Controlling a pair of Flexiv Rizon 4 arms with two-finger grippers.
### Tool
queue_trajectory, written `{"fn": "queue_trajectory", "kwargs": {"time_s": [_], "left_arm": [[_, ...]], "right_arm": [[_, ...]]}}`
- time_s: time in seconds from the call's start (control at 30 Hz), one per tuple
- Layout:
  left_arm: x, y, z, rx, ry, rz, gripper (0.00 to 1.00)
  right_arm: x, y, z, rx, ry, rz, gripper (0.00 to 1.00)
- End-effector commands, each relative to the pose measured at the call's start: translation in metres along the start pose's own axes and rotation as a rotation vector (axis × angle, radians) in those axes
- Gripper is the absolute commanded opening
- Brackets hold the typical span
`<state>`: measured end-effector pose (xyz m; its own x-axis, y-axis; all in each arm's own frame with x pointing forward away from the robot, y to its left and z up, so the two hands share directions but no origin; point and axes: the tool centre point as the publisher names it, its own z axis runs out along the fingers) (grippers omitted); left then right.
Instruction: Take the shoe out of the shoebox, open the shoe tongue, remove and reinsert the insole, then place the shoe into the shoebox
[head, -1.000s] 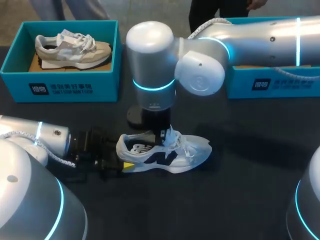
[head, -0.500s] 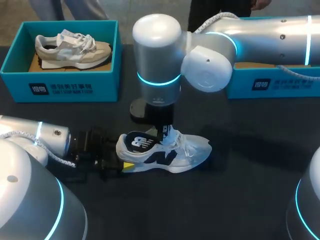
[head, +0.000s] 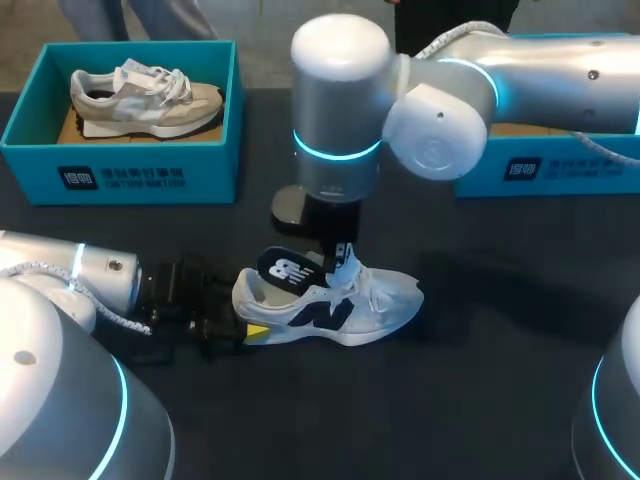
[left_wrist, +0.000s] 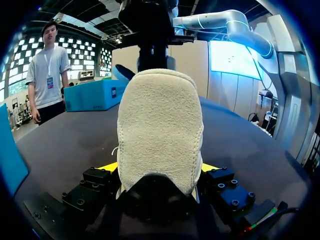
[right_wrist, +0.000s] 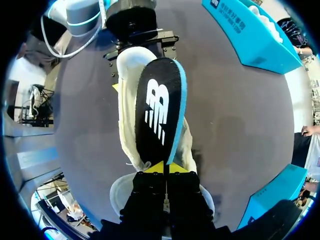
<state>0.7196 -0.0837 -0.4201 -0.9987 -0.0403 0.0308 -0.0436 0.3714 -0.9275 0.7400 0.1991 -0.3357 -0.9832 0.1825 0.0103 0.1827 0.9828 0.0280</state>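
Observation:
A white shoe with a dark logo lies on its sole on the black table, toe pointing right. My left gripper is shut on the heel of the shoe, one yellow tip on each side. Coming down from above, my right gripper is shut on the front end of the black insole. In the right wrist view the insole sticks up out of the shoe's mouth, its blue edge and white logo showing, held by the gripper.
A teal shoebox at the back left holds a second, beige shoe. Another teal box stands at the back right, mostly behind my right arm. Bare black table lies in front of and to the right of the shoe.
My right arm has risen and shifted right, drawing the insole up and out of the shoe. The left gripper and the shoe have stayed put.

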Motion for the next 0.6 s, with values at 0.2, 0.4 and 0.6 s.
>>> {"fn": "queue_trajectory", "kwargs": {"time_s": [0.2, 0.4, 0.6], "left_arm": [[0.001, 0.002, 0.003, 0.0, -0.003, 0.0, 0.0], [0.001, 0.002, 0.003, 0.0, -0.003, 0.0, 0.0], [0.001, 0.002, 0.003, 0.0, -0.003, 0.0, 0.0]], "right_arm": [[0.0, 0.001, -0.01, -0.088, 0.012, 0.02, 0.0], [-0.002, 0.016, -0.018, -0.118, 0.015, -0.023, 0.0], [-0.005, 0.031, -0.022, -0.151, 0.023, -0.081, 0.0]]}}
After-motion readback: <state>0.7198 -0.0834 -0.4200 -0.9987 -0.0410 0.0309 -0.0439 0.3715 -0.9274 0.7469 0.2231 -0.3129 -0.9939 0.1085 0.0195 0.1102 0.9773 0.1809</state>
